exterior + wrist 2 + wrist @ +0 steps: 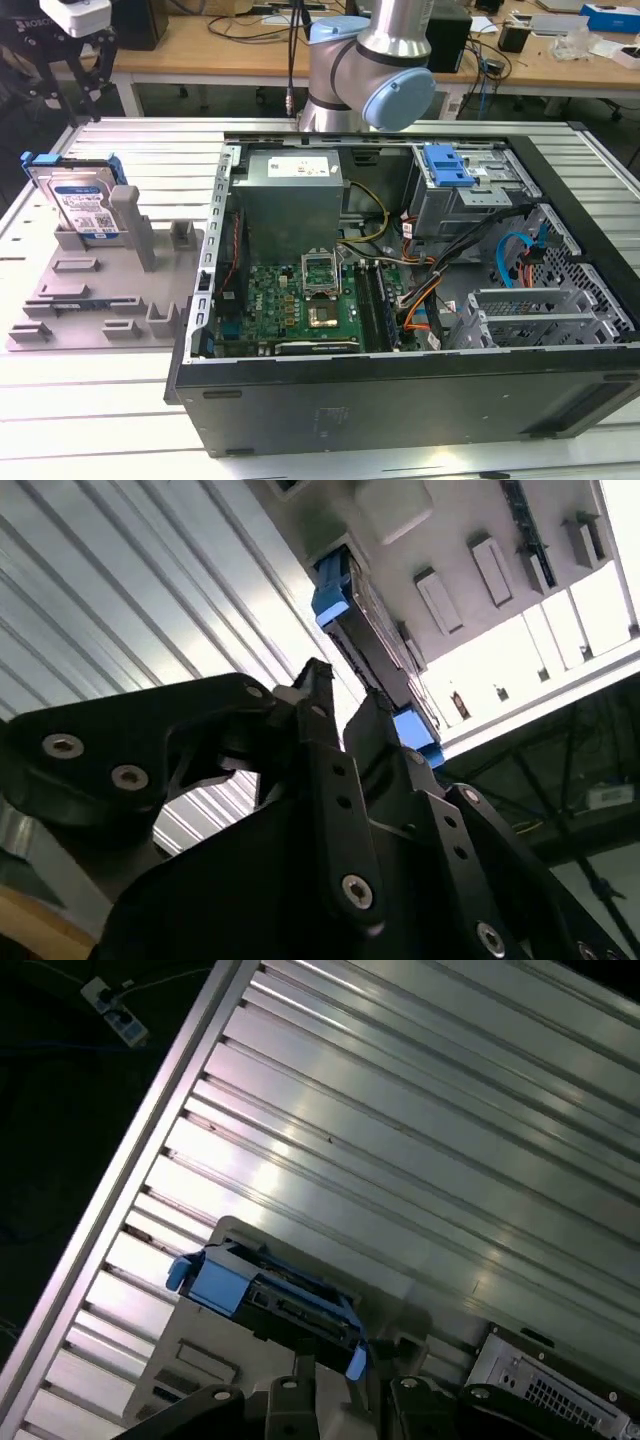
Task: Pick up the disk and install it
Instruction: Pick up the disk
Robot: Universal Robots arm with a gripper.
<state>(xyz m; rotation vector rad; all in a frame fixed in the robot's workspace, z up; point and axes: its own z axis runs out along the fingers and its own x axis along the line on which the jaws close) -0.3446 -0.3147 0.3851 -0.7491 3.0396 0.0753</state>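
Note:
The disk (82,203) stands upright on edge in a slot of the grey fixture (100,295) at the exterior view's left, its blue carrier frame on top and its white-and-blue label facing forward. My gripper (78,80) hangs above it, apart from it, with its black fingers open. In the first wrist view the disk (275,1300) shows edge-on, just beyond the gripper (345,1395). The second wrist view has the disk (365,630) past the gripper (345,695), in line with the gap between the fingers.
A grey post (128,215) rises from the fixture right beside the disk. The open computer case (560,300) fills the exterior view's right, with a drive bay and a blue tab (447,165) at the back. The arm's base (345,70) stands behind the case.

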